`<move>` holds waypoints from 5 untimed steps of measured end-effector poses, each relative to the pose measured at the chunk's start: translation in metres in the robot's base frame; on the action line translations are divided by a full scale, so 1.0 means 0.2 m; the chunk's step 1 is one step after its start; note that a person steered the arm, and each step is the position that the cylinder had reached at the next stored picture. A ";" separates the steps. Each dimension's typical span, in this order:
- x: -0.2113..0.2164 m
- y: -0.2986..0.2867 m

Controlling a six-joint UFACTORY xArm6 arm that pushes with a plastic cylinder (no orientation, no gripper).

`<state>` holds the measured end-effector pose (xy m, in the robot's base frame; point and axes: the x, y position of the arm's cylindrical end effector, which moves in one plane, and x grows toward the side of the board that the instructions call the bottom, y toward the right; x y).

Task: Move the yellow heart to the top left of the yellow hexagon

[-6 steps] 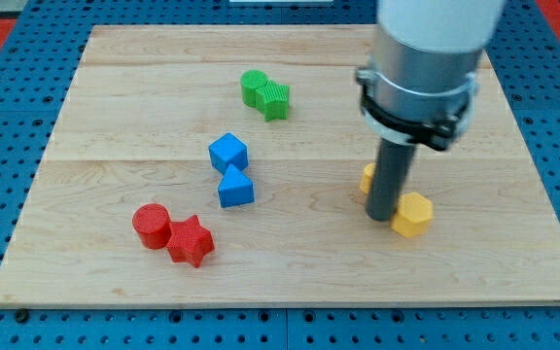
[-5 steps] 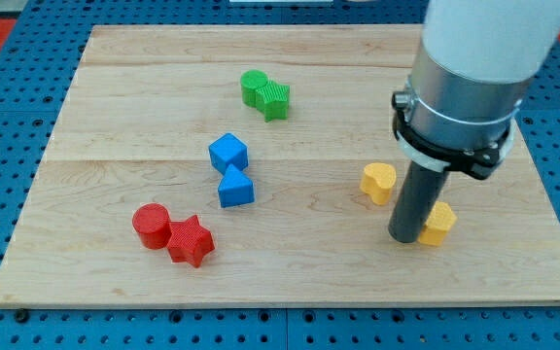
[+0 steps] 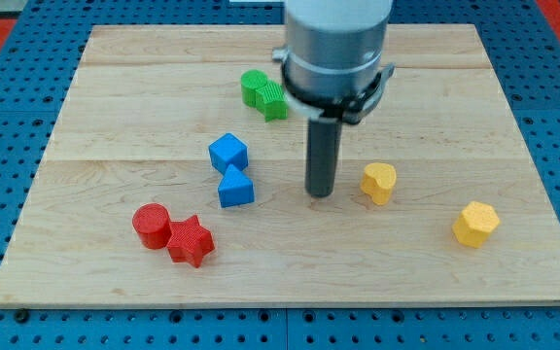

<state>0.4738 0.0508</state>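
Observation:
The yellow heart (image 3: pixel 379 182) lies right of the board's middle. The yellow hexagon (image 3: pixel 476 224) lies to its lower right, near the board's right edge. My tip (image 3: pixel 320 193) stands on the board just left of the yellow heart, with a small gap between them. The heart sits up and to the left of the hexagon, about a hand's width away.
A blue cube (image 3: pixel 228 152) and a blue triangle block (image 3: pixel 235 186) sit left of my tip. A green cylinder (image 3: pixel 254 87) and a green star (image 3: pixel 273 98) lie at the view's top, partly behind the arm. A red cylinder (image 3: pixel 151 225) and a red star (image 3: pixel 191 240) sit at the lower left.
My tip has swung from beside the hexagon at the right to the left side of the heart. The hexagon has ended up further right and lower than before.

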 end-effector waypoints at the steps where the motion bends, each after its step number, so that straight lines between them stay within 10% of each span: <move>1: 0.08 0.29; 3: -0.07 0.36; 5: 0.21 0.46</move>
